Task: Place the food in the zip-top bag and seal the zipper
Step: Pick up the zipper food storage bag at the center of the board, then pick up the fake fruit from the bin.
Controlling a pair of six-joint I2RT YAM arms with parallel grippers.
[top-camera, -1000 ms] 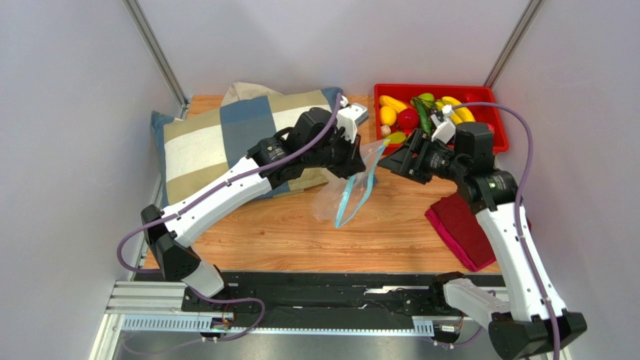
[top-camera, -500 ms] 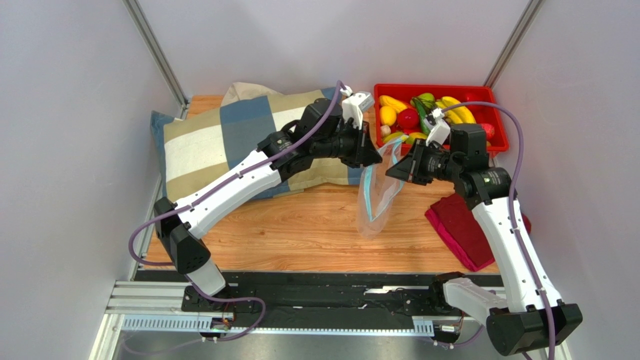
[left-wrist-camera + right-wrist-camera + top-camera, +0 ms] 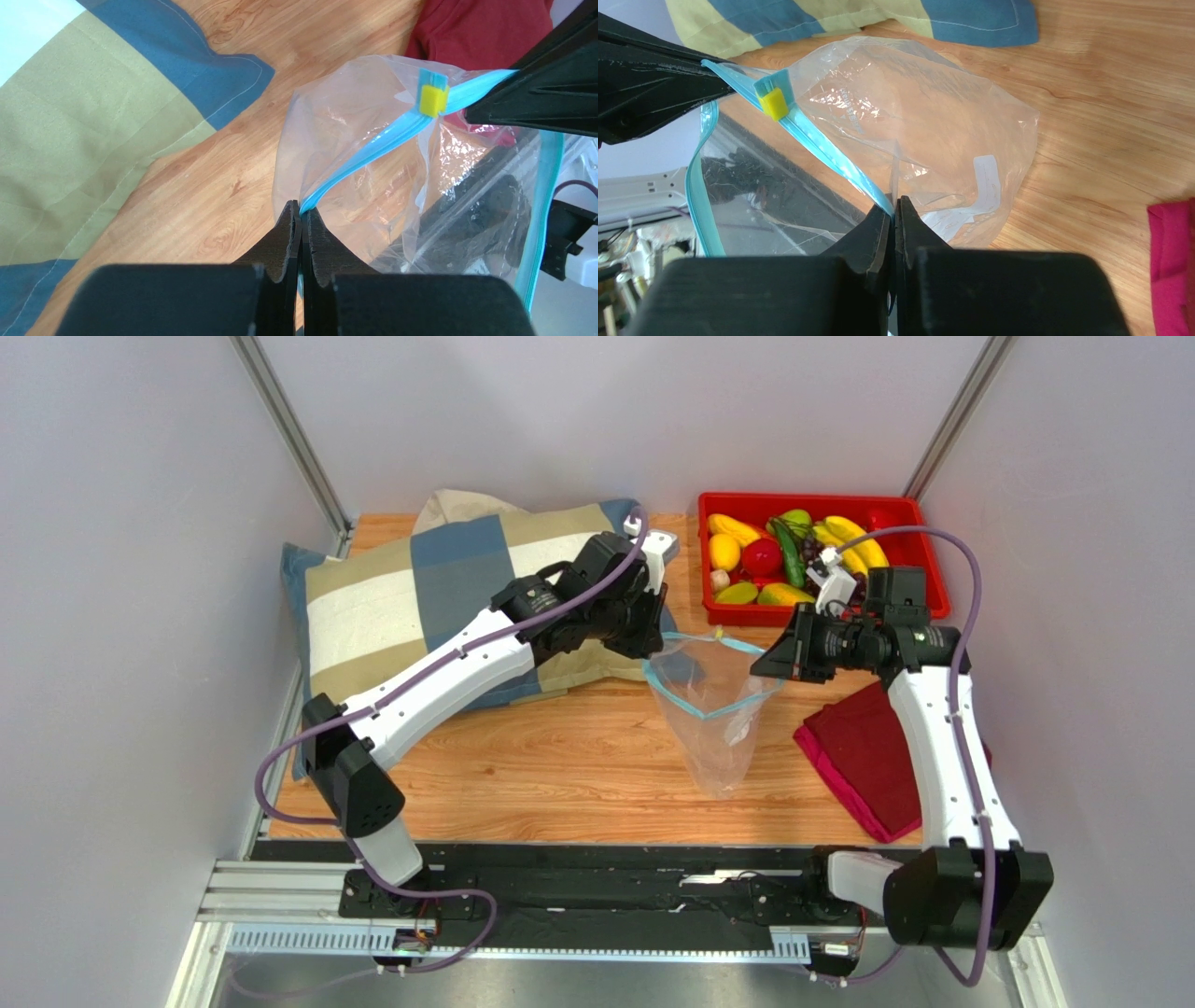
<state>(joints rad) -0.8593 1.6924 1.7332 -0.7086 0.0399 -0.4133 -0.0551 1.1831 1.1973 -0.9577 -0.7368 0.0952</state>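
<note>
Overhead view: one zip-top bag point(image 3: 718, 735) hangs over the centre of the desk point(image 3: 561, 763), its mouth spread open between two grippers. The left gripper point(image 3: 654, 647) takes the mouth edge at 9 o'clock of the bag and the right gripper point(image 3: 767, 667) takes it at 3 o'clock. The food point(image 3: 762, 557) lies in one red tray point(image 3: 842, 500) at 1 o'clock on the desk, none of it in the bag. Yellow, red and green pieces show there, but they are too crowded to count. One checked cushion point(image 3: 421, 602) lies at 10 o'clock and one dark red cloth point(image 3: 863, 756) at 4 o'clock. Only the wrist views resolve the grips: in each, the two black fingers are pressed together on the light blue zipper point(image 3: 365, 157), with no gap between them. They also show one yellow slider point(image 3: 433, 100) riding the strip away from the pinch; overhead it is a mere speck at 12 o'clock of the mouth. The right wrist view alone shows one white label patch point(image 3: 987, 183) on the bag wall.
</note>
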